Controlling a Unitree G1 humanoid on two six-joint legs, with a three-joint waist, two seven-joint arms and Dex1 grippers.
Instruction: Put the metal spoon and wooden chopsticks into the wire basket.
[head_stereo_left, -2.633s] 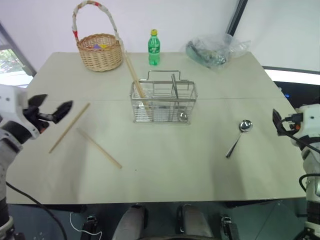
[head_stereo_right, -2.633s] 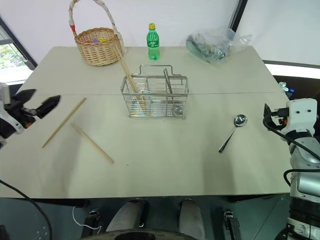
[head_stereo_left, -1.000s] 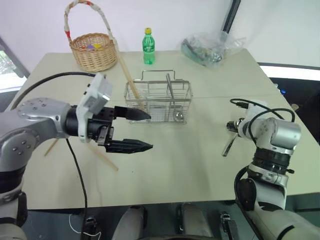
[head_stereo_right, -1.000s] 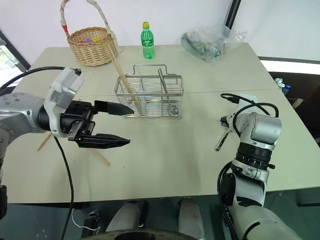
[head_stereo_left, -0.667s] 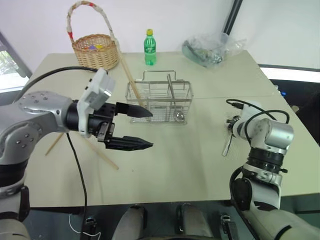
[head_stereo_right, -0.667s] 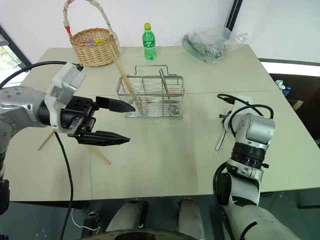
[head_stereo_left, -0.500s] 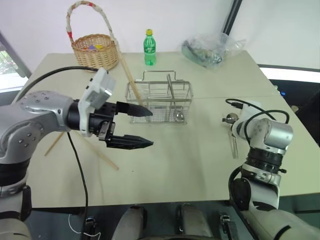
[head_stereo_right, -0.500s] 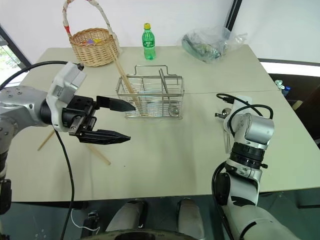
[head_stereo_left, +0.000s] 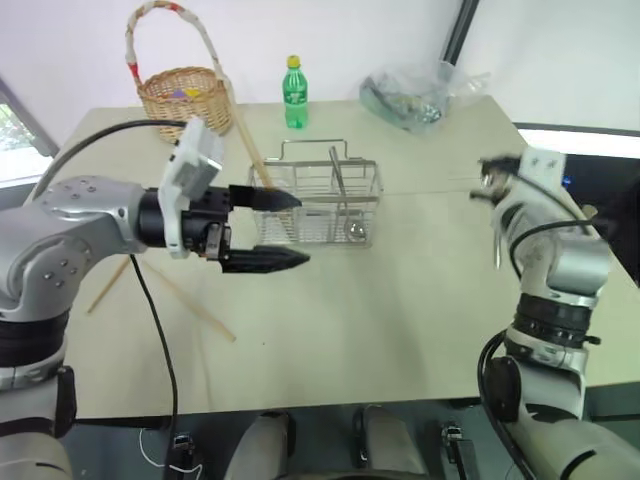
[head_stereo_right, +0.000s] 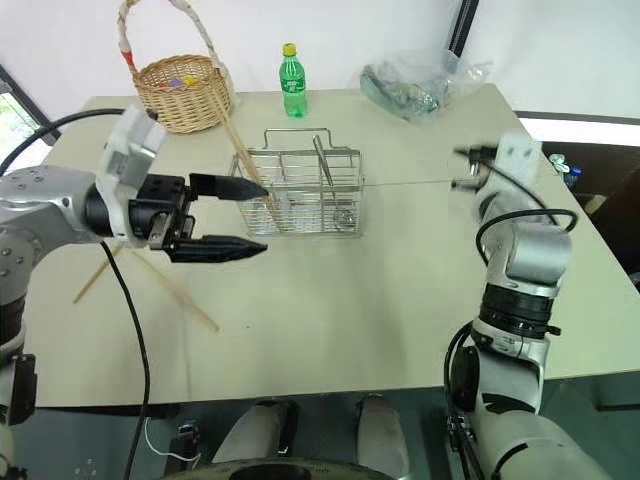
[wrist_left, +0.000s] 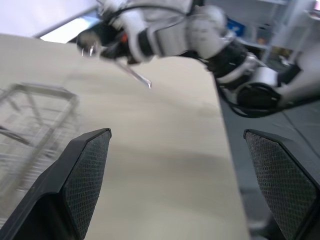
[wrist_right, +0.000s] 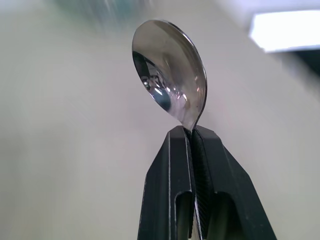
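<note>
The metal spoon (wrist_right: 169, 70) is pinched at its neck by my right gripper (wrist_right: 191, 134), which is shut on it and held up above the table's right side; the handle (head_stereo_left: 497, 245) hangs down below it. The wire basket (head_stereo_left: 315, 205) stands mid-table with two of the wooden chopsticks (head_stereo_left: 245, 135) leaning out of its left compartment. Two more chopsticks (head_stereo_left: 190, 305) lie on the table to the left. My left gripper (head_stereo_left: 290, 228) hovers open just in front of the basket's left end, pointing right, with nothing between its fingers.
A round wicker basket (head_stereo_left: 185, 100) with a tall handle, a green bottle (head_stereo_left: 292, 95) and a crumpled plastic bag (head_stereo_left: 415, 100) stand along the far edge. A dark gap lies past the table's right edge (head_stereo_left: 590, 215).
My right gripper closed on the spoon and lifted it well off the table, turning level. The left gripper moved a little up and a long way toward the basket, still open.
</note>
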